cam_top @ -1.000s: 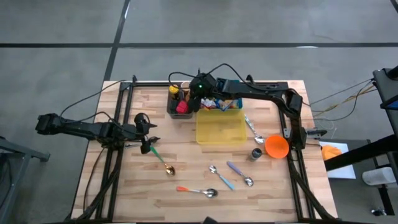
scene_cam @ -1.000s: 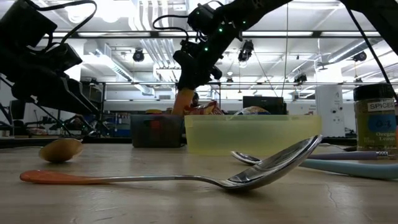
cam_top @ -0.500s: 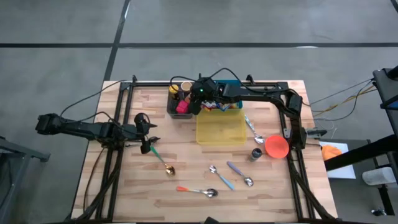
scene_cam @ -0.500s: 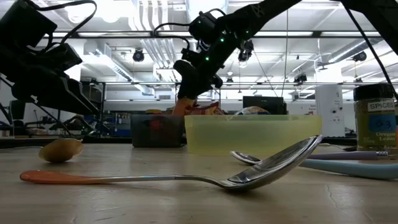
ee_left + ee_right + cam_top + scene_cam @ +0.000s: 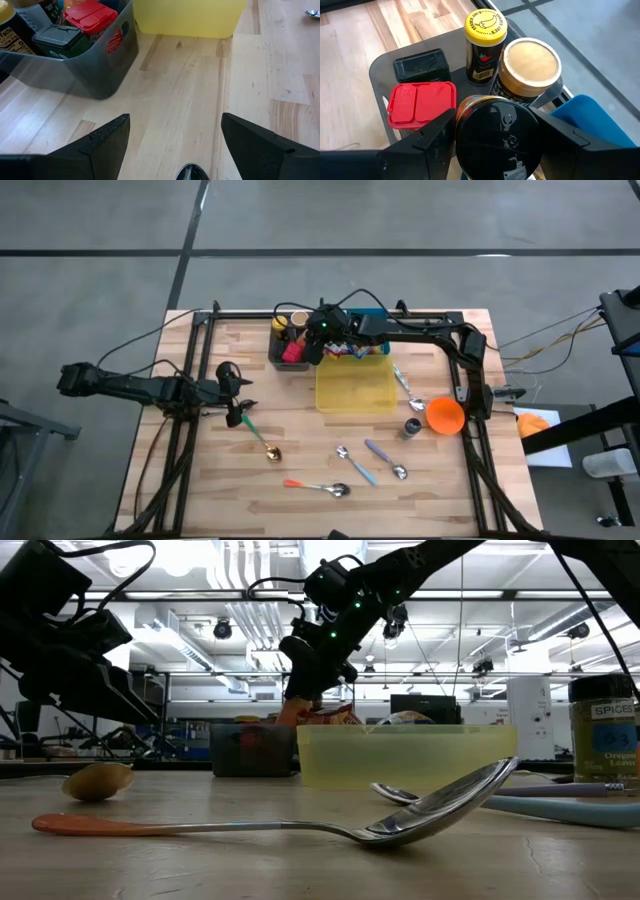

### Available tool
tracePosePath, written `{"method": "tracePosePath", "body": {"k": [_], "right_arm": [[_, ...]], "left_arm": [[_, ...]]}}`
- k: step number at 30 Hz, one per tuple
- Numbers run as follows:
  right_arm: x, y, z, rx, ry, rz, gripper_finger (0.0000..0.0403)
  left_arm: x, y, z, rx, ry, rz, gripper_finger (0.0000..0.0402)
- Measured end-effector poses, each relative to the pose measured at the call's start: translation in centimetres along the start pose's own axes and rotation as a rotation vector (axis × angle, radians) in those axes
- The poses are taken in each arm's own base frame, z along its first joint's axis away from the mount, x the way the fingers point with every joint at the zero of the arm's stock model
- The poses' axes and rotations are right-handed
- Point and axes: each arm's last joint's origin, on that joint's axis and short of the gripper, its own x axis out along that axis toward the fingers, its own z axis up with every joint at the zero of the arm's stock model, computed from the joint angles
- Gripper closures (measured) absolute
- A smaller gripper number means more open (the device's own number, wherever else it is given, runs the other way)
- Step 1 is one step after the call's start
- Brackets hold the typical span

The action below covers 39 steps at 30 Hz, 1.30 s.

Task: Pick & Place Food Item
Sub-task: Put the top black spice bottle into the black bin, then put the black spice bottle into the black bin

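Right wrist view: right claw [image 5: 496, 145] grips black-lidded jar [image 5: 497, 145] above grey bin [image 5: 377, 70].

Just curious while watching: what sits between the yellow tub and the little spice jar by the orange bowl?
In the high view, a metal spoon lies between the yellow tub and the spice jar, just beside the tub's right edge.

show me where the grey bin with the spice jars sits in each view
High view: grey bin at the table's far edge, under the right gripper.
Low view: dark box in the middle distance, left of the yellow tub.
Left wrist view: grey bin ahead, holding the red-lidded jar.
Right wrist view: its rim shows around the jars.
Shared landmark: the red-lidded jar inside it, beside the yellow tub.
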Motion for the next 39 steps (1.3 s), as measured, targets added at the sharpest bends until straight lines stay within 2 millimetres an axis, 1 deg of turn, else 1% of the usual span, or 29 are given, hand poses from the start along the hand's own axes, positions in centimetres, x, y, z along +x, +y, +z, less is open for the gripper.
{"method": "tracePosePath", "body": {"k": [5, 12, 15, 26, 28, 31, 34, 39], "right_arm": [[0.0, 0.0, 0.0, 0.005, -0.002, 0.017, 0.0168], [0.0, 0.0, 0.1, 0.018, -0.005, 0.023, 0.0107], [0.0, -0.1, 0.1, 0.028, -0.007, 0.015, 0.0092], [0.0, 0.0, 0.1, 0.028, -0.006, 0.017, 0.0090], [-0.3, 0.0, 0.2, 0.029, -0.005, 0.048, 0.0090], [-1.2, 0.1, 0.7, 0.030, -0.013, 0.124, 0.0090], [-2.7, 0.1, 1.2, 0.035, -0.017, 0.152, 0.0090], [-5.5, 0.2, 1.1, 0.121, 0.076, 0.171, 0.0090]], "left_arm": [[0.0, 0.0, 0.0, 0.000, 0.000, 0.000, 0.0085], [0.0, 0.0, 0.0, 0.000, 0.000, 0.000, 0.0085], [0.0, 0.0, 0.0, 0.000, 0.000, 0.000, 0.0085], [0.0, 0.0, 0.0, 0.000, 0.000, 0.000, 0.0085], [0.0, 0.0, 0.0, 0.000, 0.000, 0.000, 0.0085], [0.0, 0.0, 0.0, 0.000, 0.000, 0.000, 0.0085], [0.0, 0.0, 0.0, 0.000, 0.000, 0.000, 0.0085], [0.0, 0.0, 0.0, 0.000, 0.000, 0.000, 0.0085]]}}
